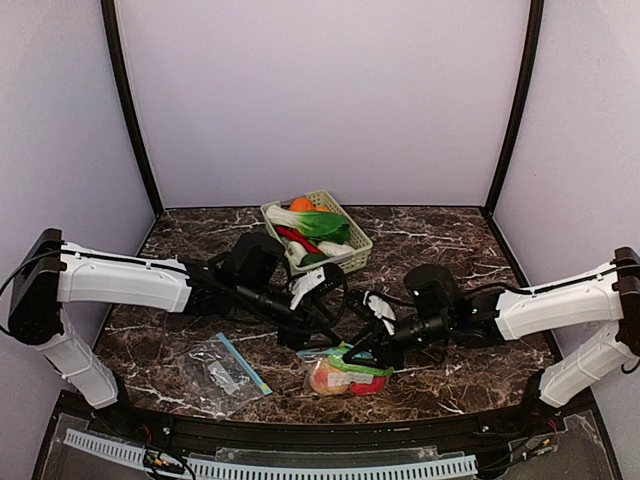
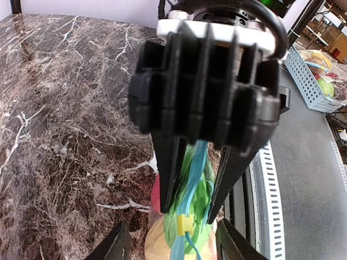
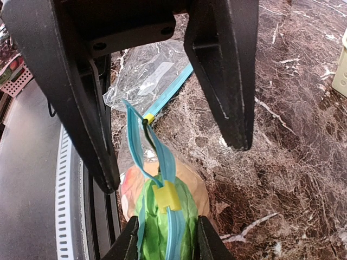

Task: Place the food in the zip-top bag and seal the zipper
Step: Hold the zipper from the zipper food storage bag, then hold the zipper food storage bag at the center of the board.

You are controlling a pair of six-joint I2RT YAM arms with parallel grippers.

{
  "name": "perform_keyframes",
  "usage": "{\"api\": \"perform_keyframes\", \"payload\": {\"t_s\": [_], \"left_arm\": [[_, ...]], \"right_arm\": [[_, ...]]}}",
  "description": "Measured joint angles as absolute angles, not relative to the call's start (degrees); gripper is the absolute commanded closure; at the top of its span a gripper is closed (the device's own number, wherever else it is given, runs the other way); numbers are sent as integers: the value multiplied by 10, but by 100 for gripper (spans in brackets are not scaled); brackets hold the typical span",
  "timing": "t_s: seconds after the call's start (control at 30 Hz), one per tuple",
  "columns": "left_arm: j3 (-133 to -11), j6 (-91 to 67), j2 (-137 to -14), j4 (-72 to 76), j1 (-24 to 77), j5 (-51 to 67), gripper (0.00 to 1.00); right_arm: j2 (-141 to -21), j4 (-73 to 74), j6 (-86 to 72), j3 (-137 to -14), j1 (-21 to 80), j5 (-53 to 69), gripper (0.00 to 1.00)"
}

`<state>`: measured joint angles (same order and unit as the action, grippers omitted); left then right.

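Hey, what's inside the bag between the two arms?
Through the bag show leafy greens, a peach-coloured piece and something red. Anything underneath them is hidden.

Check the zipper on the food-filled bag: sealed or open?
Partly open: the blue zipper tracks bow apart beyond the yellow slider.

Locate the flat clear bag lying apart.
In the top view, the flat clear plastic bag with a blue zipper lies at the marble table's near left, left of the food-filled clear zip-top bag.
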<state>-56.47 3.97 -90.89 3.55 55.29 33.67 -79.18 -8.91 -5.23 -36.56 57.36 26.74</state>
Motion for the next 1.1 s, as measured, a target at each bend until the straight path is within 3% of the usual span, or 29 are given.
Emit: {"api": "perform_keyframes", "payload": {"t_s": [0.37, 0.8, 1.1], "left_arm": [[-585, 52, -951, 32, 563, 334, 58], [-591, 61, -956, 29, 565, 327, 96], [-591, 63, -954, 17, 565, 329, 99]], "right_arm": [[-792, -89, -52, -366, 574, 267, 100], [-791, -89, -55, -366, 574, 258, 100], [-783, -78, -58, -366, 573, 240, 100]]}}
